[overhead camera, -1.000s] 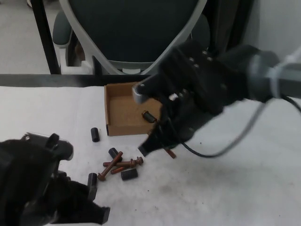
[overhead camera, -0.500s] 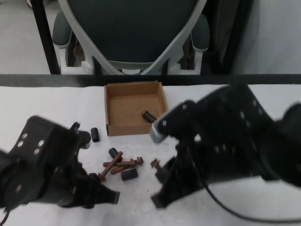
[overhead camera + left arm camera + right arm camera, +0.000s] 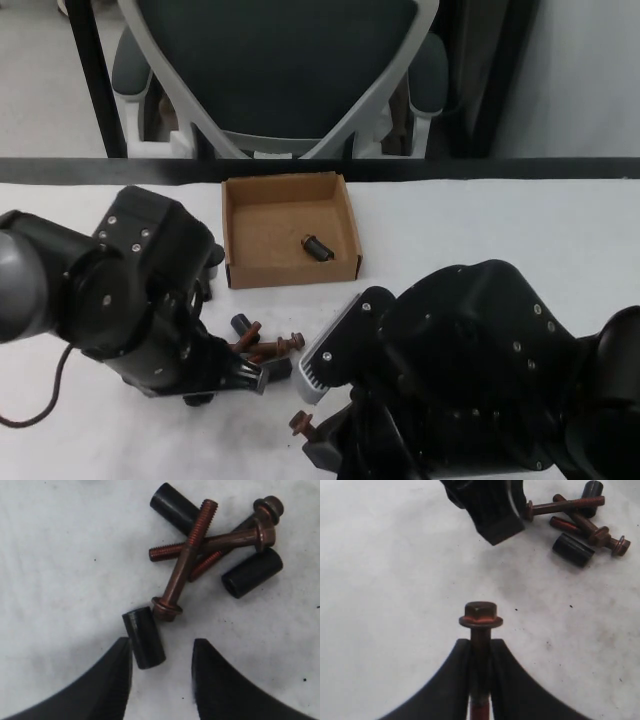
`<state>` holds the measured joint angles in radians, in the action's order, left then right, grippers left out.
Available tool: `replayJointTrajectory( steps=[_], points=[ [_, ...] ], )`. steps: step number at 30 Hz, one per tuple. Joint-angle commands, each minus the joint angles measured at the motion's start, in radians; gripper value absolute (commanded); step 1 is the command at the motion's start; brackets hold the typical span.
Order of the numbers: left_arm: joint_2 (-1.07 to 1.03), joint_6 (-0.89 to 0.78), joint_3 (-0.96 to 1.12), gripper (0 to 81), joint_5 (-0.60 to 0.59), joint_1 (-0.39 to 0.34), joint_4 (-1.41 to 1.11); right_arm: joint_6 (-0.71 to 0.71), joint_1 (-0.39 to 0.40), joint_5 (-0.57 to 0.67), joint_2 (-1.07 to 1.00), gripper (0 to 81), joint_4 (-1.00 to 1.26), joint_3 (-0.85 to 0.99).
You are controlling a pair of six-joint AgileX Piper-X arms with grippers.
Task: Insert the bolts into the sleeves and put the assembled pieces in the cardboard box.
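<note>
My right gripper (image 3: 480,655) is pinched tight on a bolt (image 3: 480,616). Its shank sits between my fingers, and the flanged head sticks out past the tips over the white bench (image 3: 380,580). My left gripper (image 3: 161,652) hangs spread wide over a black sleeve (image 3: 144,637) — it lies on the bench between my fingers, just beside the head of a loose bolt (image 3: 184,562). The cardboard box (image 3: 285,180) holds one dark piece (image 3: 317,247).

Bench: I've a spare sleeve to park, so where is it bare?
Bare: the bench right of the cardboard box, and the strip left of it. Crowded: the bolts and sleeves lying on the box's near side.
</note>
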<state>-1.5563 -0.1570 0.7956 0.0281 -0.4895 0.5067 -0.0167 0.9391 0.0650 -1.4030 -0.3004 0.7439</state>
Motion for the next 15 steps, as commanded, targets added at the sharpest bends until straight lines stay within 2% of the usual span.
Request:
replayJointTrajectory(
  steps=[1, 10, 15],
  points=[
    [-0.031, 0.001, 0.016, 37.5, 0.015, 0.013, 0.014, -0.005, 0.003, 0.0, 0.017, 0.3, 0.013, 0.004],
    [-0.127, 0.001, 0.016, 37.5, 0.007, 0.084, -0.012, 0.002, 0.003, 0.0, 0.029, 0.3, 0.013, 0.004],
    [-0.134, 0.001, 0.016, 37.5, -0.028, 0.086, -0.069, 0.011, 0.003, 0.0, 0.029, 0.3, 0.013, 0.004]
  ],
)
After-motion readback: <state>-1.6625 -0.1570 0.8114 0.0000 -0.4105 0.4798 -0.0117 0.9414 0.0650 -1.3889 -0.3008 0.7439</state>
